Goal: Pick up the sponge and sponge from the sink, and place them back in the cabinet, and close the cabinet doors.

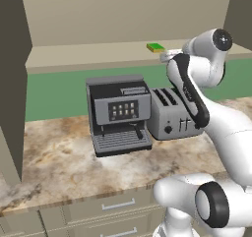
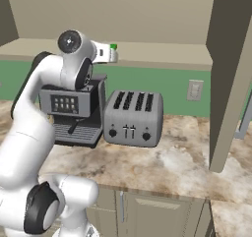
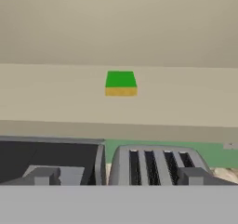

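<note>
The bright green sponge (image 3: pixel 121 83) lies flat on the cabinet (image 1: pixel 98 54) shelf, toward its far side, above the toaster (image 2: pixel 133 118) and to the right of the coffee machine (image 1: pixel 118 114). The gripper (image 3: pixel 118 175) hangs in front of the shelf edge, near side of the sponge, jaws spread wide and empty. The second sponge may be hidden behind the arm; I cannot tell.

Sponge (image 3: pixel 121 82): bright green top, yellow base. Cabinet shelf (image 3: pixel 56 95): plain beige; side panels dark brown. Toaster (image 2: pixel 133 117): grey, 4 dark slots. Coffee machine (image 1: pixel 119 114): black and grey. Counter (image 1: pixel 64 164): mottled tan and white stone pattern. Far wall (image 1: pixel 59 93): green.
</note>
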Controlling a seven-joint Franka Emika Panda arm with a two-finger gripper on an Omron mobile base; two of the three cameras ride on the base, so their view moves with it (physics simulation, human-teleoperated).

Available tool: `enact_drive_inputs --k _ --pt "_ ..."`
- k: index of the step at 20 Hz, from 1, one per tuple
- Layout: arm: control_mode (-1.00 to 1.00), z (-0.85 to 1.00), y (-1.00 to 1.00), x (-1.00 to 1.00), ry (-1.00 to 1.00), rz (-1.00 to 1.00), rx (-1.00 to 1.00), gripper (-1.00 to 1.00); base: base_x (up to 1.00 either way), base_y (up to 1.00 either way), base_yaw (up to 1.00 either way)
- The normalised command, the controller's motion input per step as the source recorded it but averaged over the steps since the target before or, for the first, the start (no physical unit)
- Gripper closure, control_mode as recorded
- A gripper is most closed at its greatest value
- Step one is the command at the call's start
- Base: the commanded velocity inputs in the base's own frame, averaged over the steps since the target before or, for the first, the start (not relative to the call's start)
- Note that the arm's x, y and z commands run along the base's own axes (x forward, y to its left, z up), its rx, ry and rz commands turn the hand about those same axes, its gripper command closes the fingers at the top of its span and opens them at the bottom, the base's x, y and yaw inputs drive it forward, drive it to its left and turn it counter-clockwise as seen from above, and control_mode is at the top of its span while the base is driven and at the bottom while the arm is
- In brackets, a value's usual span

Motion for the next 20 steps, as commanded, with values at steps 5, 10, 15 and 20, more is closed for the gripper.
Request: enact_drive_inputs --k 5,10,15,20 --pt "-1.00 0.00 0.00 -0.70 0.00 0.00 0.00 -1.00 0.00 0.00 0.00" --pt "-1.00 0.00 0.00 -0.67 0.00 0.00 0.00 -1.00 0.00 0.00 0.00" --pt "-1.00 0.00 0.00 -0.59 0.03 0.00 0.00 -1.00 0.00 0.00 0.00" --pt "-1.00 0.04 0.00 -0.51 0.14 0.00 0.00 -1.00 0.00 0.00 0.00"
